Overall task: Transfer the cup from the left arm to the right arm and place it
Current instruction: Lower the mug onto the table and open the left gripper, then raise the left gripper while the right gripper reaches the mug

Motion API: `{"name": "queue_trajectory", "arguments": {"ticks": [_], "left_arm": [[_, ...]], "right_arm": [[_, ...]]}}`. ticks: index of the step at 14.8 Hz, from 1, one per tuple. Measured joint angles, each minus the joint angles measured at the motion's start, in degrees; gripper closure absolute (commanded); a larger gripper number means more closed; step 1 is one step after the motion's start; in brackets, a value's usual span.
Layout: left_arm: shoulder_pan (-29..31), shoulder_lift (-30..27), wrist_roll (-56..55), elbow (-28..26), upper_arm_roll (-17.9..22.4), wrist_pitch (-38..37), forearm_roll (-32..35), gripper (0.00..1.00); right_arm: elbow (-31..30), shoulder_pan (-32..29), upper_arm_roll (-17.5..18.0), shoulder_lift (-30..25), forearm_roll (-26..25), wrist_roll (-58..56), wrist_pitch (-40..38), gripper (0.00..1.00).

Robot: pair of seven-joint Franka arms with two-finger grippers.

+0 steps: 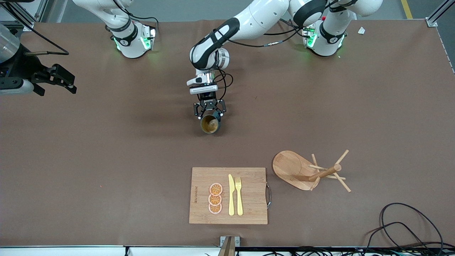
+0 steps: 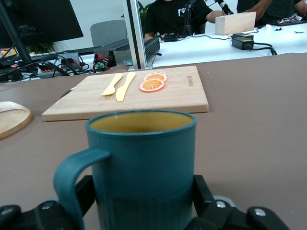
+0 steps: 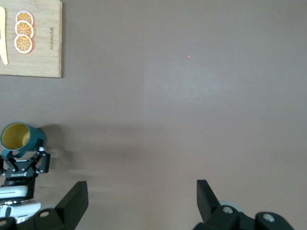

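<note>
The board point(image 1: 228, 195), with knife, fork and orange slices on it, lies nearest the front camera; the cup point(image 1: 210, 124) is tilted, mouth towards that camera, farther off, mid-table. It looks a light, rigid mug with a smooth glaze — likely slippery, so best taken across the ribbed body, handle left free. It is dark teal outside, mustard inside. The left gripper point(image 1: 209, 113) brackets its lower body; whether it grips I cannot tell. The right gripper point(image 1: 53, 81) waits, spread wide, empty, over the right arm's end.
</note>
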Motion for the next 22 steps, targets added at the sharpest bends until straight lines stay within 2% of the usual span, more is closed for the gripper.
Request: {"name": "queue_trajectory", "arguments": {"ticks": [6, 12, 16, 19, 22], "left_arm": [[-1.5, -0.58, -2.3, 1.5, -0.98, -1.39, -8.2, 0.0], [-1.36, -8.95, 5.02, 2.19, -2.42, -1.73, -22.37, 0.01], [2.26, -15.81, 21.56, 2.34, -2.26, -1.38, -32.56, 0.01], [9.09, -21.76, 37.4, 2.33, -2.25, 1.75, -41.66, 0.01], [16.55, -25.92, 52.98, 2.26, -2.25, 3.89, -50.64, 0.01]], "right_arm": [[-0.02, 0.32, -0.02, 0.0, 0.02, 0.24, 0.0, 0.0], [-1.36, 0.32, -0.06, 0.02, 0.02, 0.26, 0.0, 0.0], [-2.25, 0.35, -0.02, 0.02, 0.05, 0.26, 0.0, 0.0], [-4.25, 0.44, 0.03, -0.17, 0.95, 0.26, 0.41, 0.0], [-8.98, 1.33, 0.13, -2.14, 1.49, 0.47, 4.62, 0.0]]}}
